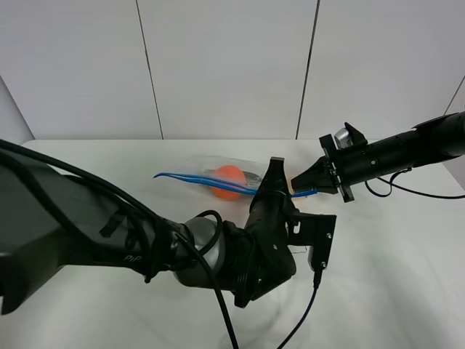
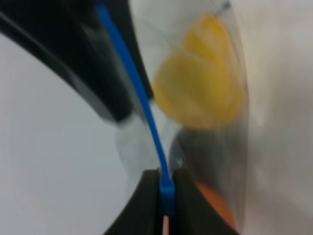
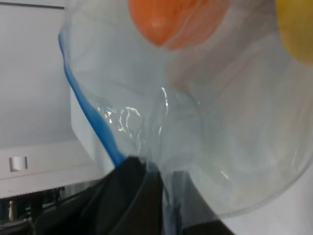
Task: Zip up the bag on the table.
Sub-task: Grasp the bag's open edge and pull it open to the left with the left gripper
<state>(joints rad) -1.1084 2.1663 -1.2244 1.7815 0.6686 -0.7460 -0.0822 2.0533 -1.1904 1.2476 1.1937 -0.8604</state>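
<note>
The clear plastic bag (image 1: pixel 214 173) lies on the white table (image 1: pixel 392 269), lifted along its blue zip strip (image 1: pixel 178 177). An orange ball (image 1: pixel 229 180) shows through it. My left gripper (image 1: pixel 267 187) is shut on the zip strip; in the left wrist view its fingertips (image 2: pixel 146 196) pinch the blue strip (image 2: pixel 146 107), with a yellow item (image 2: pixel 200 83) behind the plastic. My right gripper (image 1: pixel 295 183) is shut on the bag's right end. In the right wrist view its fingers (image 3: pixel 142 196) clamp the plastic (image 3: pixel 220 132) beside the blue strip (image 3: pixel 93 117), with the orange ball (image 3: pixel 176 19) beyond.
The bulky left arm (image 1: pixel 145 240) crosses the front of the table and covers part of the bag. A black cable (image 1: pixel 305 313) hangs from it. The right arm (image 1: pixel 407 149) reaches in from the right edge, trailing a cable (image 1: pixel 429 195). White wall panels stand behind.
</note>
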